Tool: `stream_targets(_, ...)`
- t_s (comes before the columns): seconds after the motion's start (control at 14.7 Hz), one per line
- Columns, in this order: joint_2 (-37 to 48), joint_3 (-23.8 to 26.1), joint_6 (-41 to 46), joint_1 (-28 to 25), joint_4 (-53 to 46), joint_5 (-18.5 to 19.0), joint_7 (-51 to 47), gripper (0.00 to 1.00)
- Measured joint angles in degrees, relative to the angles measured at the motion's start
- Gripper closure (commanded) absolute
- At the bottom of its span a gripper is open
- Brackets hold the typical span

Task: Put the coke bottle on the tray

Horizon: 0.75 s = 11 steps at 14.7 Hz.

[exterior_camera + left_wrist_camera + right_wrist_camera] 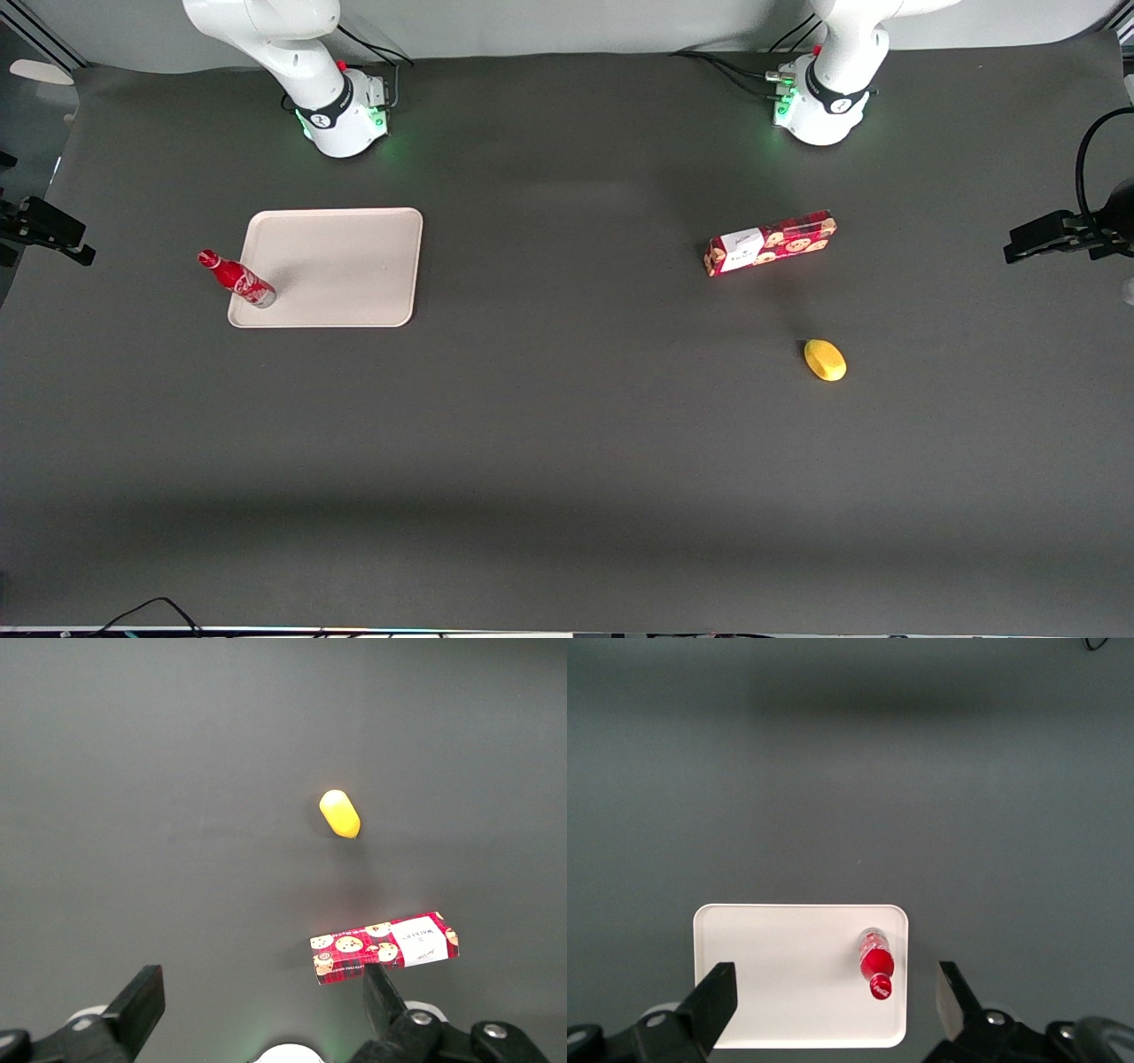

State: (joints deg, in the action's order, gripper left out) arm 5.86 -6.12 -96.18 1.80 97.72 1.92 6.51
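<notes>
The coke bottle (235, 278), slim and red with a red cap, stands upright on the cream tray (345, 266). It is at the tray's corner nearer the front camera, on the side toward the working arm's end of the table. From the right wrist view I look straight down on the bottle (875, 964) and the tray (780, 974). My gripper (835, 1001) hangs high above the tray, open, with nothing between its fingers (716, 997). It is well clear of the bottle. The front view shows the gripper.
Toward the parked arm's end, a red cookie box (769, 244) lies on the dark mat. A yellow oval object (825, 360) lies nearer the front camera than the box. Black grippers hang at both table ends.
</notes>
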Motion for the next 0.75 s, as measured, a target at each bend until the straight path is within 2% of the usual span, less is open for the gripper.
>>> stream_targets(0.54,-0.8,0.5,-1.4,-0.6,-1.3,-0.2,-0.9,0.00)
stream_targets(0.75,-1.4,0.3,-1.9,-0.6,-1.9,-3.1,-0.5,0.00)
